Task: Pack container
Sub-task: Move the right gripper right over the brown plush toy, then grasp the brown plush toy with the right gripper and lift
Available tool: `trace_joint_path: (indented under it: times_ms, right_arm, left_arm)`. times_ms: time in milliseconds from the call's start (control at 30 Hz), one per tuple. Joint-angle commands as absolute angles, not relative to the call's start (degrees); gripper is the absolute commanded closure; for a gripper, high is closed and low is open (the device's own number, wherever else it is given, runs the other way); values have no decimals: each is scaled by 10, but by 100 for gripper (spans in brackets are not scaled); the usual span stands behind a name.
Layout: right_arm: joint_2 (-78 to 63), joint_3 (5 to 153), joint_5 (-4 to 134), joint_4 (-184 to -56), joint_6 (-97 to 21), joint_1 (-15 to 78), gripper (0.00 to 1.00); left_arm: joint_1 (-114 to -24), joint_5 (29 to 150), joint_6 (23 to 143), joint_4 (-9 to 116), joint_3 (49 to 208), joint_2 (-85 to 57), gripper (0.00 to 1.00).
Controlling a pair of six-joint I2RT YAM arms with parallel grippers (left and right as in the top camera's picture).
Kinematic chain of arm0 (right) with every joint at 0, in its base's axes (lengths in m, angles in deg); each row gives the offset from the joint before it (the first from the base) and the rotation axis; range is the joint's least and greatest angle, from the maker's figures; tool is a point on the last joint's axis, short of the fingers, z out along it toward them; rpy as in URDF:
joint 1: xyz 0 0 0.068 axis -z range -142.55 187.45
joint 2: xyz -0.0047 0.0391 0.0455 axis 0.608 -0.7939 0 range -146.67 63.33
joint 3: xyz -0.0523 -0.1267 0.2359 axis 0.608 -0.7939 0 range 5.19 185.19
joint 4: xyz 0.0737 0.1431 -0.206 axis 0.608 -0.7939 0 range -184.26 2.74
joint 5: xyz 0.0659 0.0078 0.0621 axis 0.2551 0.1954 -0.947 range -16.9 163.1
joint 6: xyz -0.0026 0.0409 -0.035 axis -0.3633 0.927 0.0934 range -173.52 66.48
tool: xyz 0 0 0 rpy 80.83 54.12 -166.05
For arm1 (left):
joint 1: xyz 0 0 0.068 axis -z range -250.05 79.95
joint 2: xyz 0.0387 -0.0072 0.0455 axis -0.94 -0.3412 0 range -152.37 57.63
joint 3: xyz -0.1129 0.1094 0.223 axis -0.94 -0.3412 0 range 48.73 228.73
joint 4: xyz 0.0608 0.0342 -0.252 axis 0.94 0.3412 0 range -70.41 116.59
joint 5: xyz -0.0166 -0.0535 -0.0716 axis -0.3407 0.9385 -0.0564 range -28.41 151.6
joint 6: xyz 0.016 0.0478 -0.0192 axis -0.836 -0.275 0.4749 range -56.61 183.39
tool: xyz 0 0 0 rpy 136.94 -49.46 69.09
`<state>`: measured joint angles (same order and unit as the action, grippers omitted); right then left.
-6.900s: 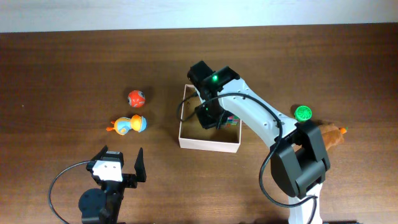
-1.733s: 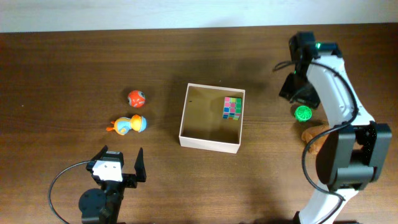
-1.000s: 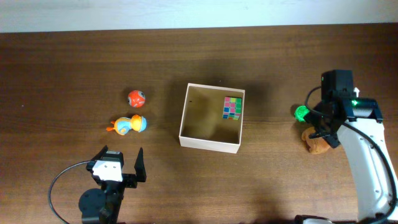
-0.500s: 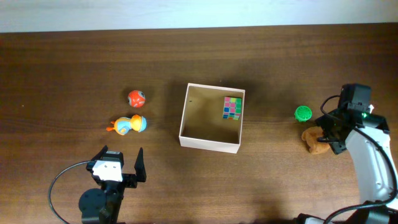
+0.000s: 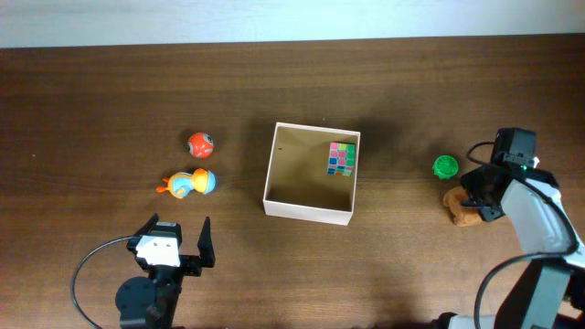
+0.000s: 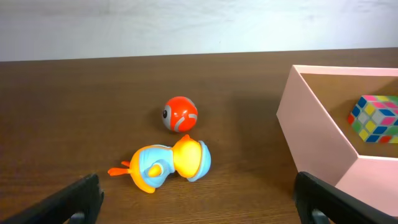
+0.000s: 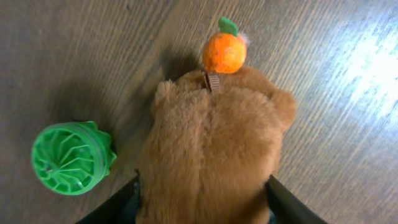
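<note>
Two arms | left gripper (image 6: pixel 198 200) spread wide, low, level | right gripper (image 7: pixel 202 198) pointing down, closing on plush toy (image 7: pixel 211 143)

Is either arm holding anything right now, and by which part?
Left end effector: nothing, open. Right end effector: fingers flank the brown plush toy at its body; whether they grip cannot be told.

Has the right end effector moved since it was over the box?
Yes. The right end effector went right from the container to the brown plush toy, past the green ball.
</note>
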<state>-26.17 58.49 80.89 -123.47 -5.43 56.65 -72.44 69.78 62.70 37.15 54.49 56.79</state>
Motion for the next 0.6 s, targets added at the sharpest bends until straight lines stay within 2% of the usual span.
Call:
trace_joint_path:
  times_ms: [0,167,300,567]
  right_arm:
    - [-287,579,794,-1232,-53,571,59]
    - [-288,579,789,-1227,-67,571,71]
    - [-287,579,786,-1226,-83,570,85]
    - [-283,581,770,-1225,-115,570,89]
  left_arm:
    - [-728,704,616,372,542,573,1]
    - [-728,704,616,372,542,573,1]
    - [-728,704,616,372,542,573,1]
    - [-728,704,616,372,542,573,1]
